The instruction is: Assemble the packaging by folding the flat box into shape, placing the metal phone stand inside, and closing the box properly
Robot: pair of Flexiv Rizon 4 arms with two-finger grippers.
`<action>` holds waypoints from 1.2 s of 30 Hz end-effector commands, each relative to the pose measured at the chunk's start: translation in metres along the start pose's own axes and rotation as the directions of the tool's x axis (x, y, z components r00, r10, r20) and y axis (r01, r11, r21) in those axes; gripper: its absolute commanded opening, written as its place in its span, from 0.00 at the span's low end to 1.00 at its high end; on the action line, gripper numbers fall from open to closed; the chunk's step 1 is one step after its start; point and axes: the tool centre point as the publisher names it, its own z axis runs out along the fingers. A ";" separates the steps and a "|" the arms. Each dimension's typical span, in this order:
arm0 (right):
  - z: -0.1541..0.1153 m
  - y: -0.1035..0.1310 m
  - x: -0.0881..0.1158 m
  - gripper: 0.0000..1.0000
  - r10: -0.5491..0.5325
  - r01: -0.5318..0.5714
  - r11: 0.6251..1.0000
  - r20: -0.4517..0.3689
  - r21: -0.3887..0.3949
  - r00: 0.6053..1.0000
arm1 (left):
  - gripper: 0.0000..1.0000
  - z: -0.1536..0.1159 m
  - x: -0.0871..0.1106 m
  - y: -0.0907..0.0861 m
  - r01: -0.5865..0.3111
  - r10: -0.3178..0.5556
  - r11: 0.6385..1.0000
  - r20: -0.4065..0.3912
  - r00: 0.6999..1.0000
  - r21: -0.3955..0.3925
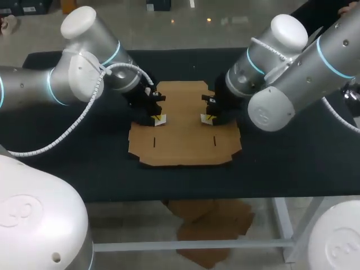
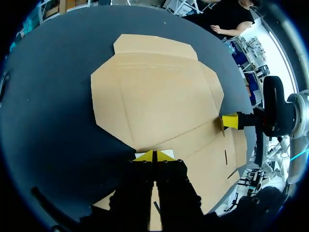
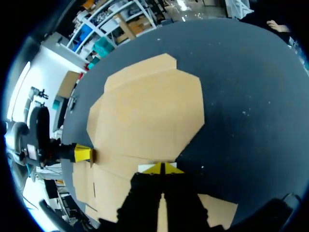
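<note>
- The left gripper [image 1: 159, 119] is closed tight, its yellow fingertips [image 2: 145, 157] pinching a thin flap of the box, white on one face. They point down onto the cardboard.
- The right gripper [image 1: 209, 118] is closed the same way, its tips pinching another such flap.
- The flat box [image 1: 183, 132] lies unfolded under both grippers. The left gripper touches its left part and the right gripper its right part, with a bare band of cardboard between them.
- In each wrist view the other arm's yellow tip grips a small raised flap off to the side, level with that view's own gripper.
- Far of the grippers a wide panel spreads out and ends in a narrower flap [image 1: 183, 86] at the far edge.
- Near of the grippers, two short slits [image 1: 154, 140] are cut in the near panel, one on each side.
- The dark table [image 1: 67, 169] carries the sheet at about its middle, left to right.
</note>
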 end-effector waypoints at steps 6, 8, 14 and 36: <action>-0.039 0.015 -0.037 0.00 0.017 0.010 0.996 -0.313 0.083 0.950 | 0.00 -0.048 -0.015 -0.005 -0.003 -0.001 0.999 -0.097 0.995 -0.036; -0.043 0.017 -0.043 0.00 0.017 0.021 0.995 -0.356 0.100 0.934 | 0.00 -0.053 -0.016 -0.006 0.000 -0.005 0.999 -0.099 0.995 -0.045; -0.059 0.019 -0.059 0.00 0.035 0.016 0.992 -0.406 0.123 0.913 | 0.00 -0.066 -0.015 -0.004 0.029 -0.032 0.999 -0.090 0.995 -0.037; -0.094 -0.008 -0.072 0.00 0.053 0.025 0.984 -0.425 0.177 0.904 | 0.00 -0.091 -0.009 0.031 0.092 -0.095 0.995 -0.053 0.994 -0.048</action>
